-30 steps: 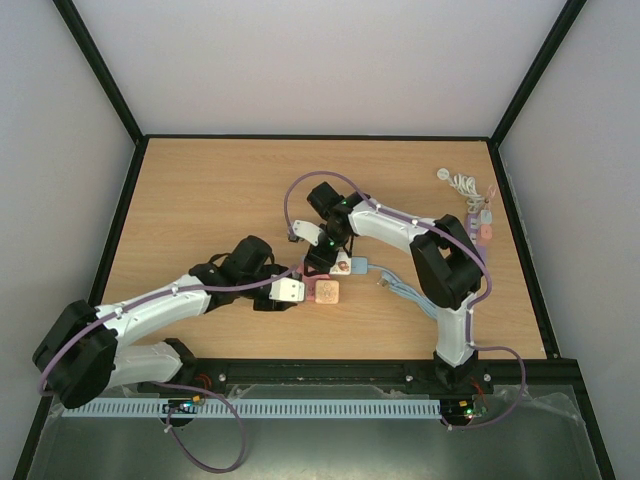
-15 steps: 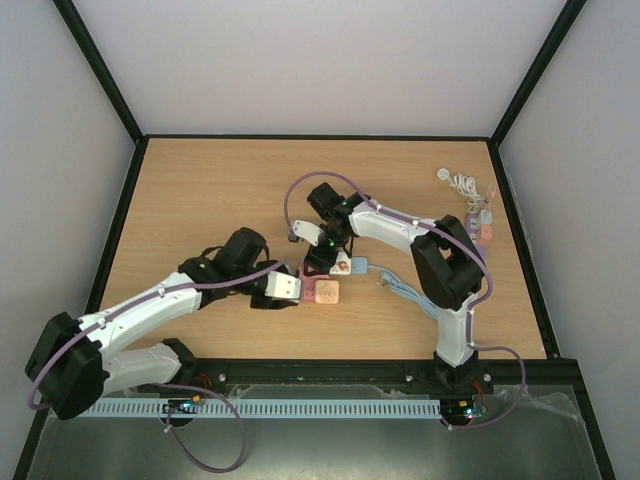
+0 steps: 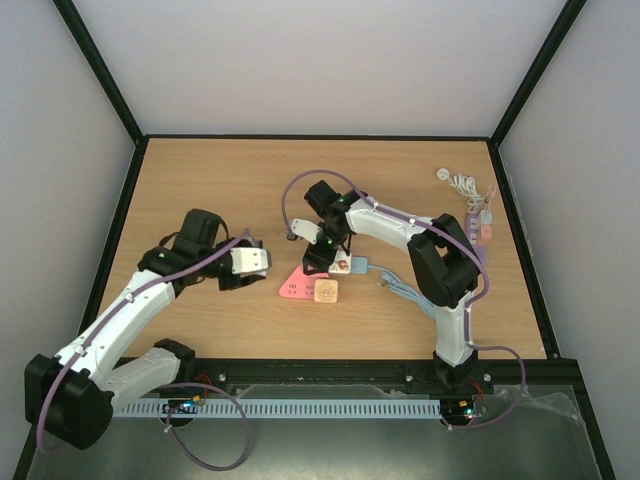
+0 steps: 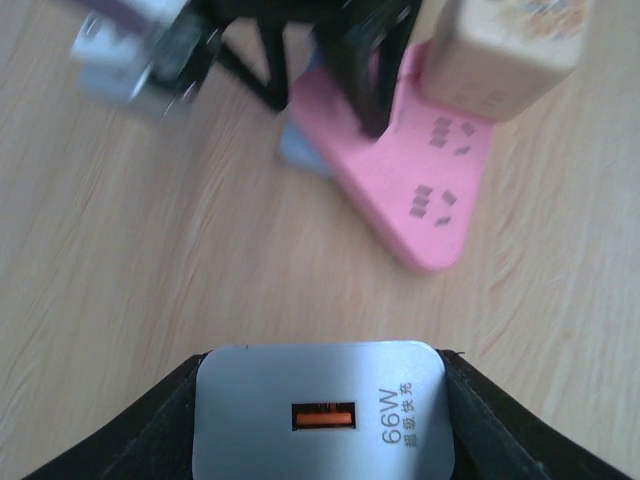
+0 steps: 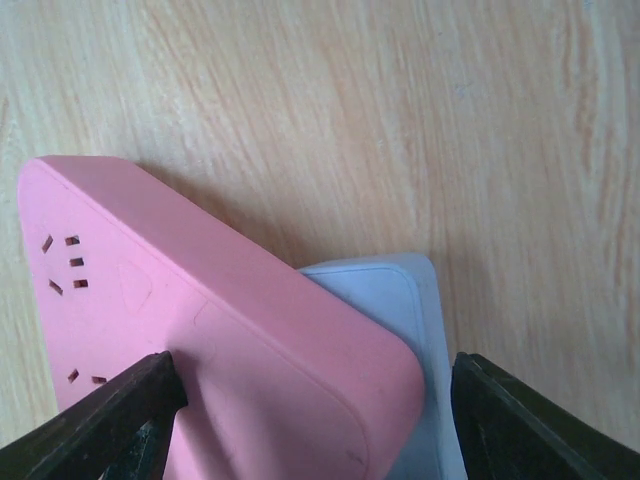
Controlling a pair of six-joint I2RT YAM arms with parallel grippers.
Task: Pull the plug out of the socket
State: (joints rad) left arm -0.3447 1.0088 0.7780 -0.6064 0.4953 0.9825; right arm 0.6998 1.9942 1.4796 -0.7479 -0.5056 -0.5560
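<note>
plug (image 4: 325, 418) off pink socket (image 3: 297, 286) — seemingly

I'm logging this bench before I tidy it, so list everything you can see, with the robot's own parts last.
Table: one, light wood, black frame around it.
Pink socket: one, pink, mid-table, between the right fingers.
Peach plug: one, peach cube, plugged into the pink socket.
Silver charger: one, silver with an orange port, off the socket, held in the left fingers.
Blue cable: one, pale blue, right of the socket.
White cable: one, coiled, far right corner.
Pastel pieces: a small cluster, pink and pale blue, right edge; too small to count.
Left fingers: black, clamped on the silver charger.
Right fingers: black, either side of the pink socket.
</note>
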